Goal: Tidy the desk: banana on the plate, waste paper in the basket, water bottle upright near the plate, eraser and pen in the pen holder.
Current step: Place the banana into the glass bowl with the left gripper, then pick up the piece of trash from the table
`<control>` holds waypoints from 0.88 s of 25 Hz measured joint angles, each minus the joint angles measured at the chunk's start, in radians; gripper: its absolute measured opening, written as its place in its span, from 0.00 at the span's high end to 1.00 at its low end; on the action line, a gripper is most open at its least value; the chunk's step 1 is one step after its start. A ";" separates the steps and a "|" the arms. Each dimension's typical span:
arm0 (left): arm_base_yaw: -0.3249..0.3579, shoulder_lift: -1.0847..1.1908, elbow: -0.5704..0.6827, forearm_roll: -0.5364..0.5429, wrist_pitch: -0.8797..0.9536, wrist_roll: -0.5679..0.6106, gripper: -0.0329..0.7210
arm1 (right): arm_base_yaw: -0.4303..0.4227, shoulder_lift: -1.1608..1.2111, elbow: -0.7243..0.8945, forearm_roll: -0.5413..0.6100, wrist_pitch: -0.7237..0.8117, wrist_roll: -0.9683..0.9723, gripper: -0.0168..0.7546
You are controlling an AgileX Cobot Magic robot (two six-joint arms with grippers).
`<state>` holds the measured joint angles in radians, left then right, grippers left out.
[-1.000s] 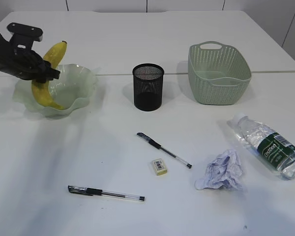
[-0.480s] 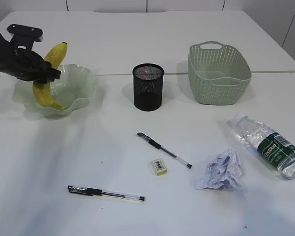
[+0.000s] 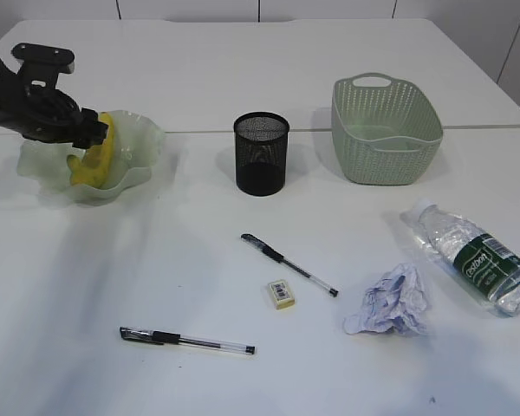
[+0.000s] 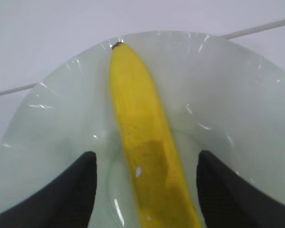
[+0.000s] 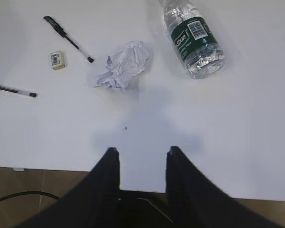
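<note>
Exterior view: I note my left gripper (image 3: 85,130) at the upper left of the frame, over the rim of the wavy glass plate (image 3: 143,139), with the banana (image 3: 97,160) lying inside the plate against it. The black mesh pen holder (image 3: 261,153) stands at upper centre, the green basket (image 3: 386,130) at upper right. One pen (image 3: 289,264) lies at centre, the eraser (image 3: 282,293) just below it, a second pen (image 3: 186,341) at lower left of centre. The crumpled paper (image 3: 392,302) sits at lower right, near the water bottle (image 3: 474,258), which lies on its side at the right edge.

Left wrist view: the fingers (image 4: 69,192) stand spread on either side of the banana (image 4: 145,152), clear of it, and the banana rests on the plate (image 4: 232,90).

Right wrist view: my right gripper (image 5: 140,164) at the bottom of the frame is spread and holds nothing. Paper (image 5: 123,65), bottle (image 5: 192,35), eraser (image 5: 57,60) and pen (image 5: 69,39) lie on the table (image 5: 237,128) in the upper part; the second pen (image 5: 12,90) shows at the left edge.
</note>
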<state>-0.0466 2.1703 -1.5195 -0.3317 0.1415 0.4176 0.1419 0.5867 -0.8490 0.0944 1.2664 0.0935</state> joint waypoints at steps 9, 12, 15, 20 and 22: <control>0.005 -0.122 0.000 -0.002 0.025 0.000 0.32 | 0.000 0.126 0.000 0.020 0.000 0.047 0.37; 0.020 -0.186 0.000 -0.002 0.038 0.000 0.32 | 0.000 0.193 0.000 0.021 -0.001 0.049 0.36; 0.033 -0.245 0.000 -0.002 0.074 0.000 0.32 | 0.000 0.260 0.000 0.024 -0.006 0.044 0.35; 0.037 -0.337 0.000 -0.002 0.140 0.000 0.32 | 0.000 0.369 0.000 0.079 -0.052 -0.021 0.35; 0.037 -0.368 0.000 0.004 0.168 0.000 0.32 | 0.000 0.419 0.000 0.121 -0.095 -0.047 0.35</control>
<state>-0.0098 1.8021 -1.5195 -0.3278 0.3097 0.4176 0.1419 1.0062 -0.8490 0.2156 1.1714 0.0460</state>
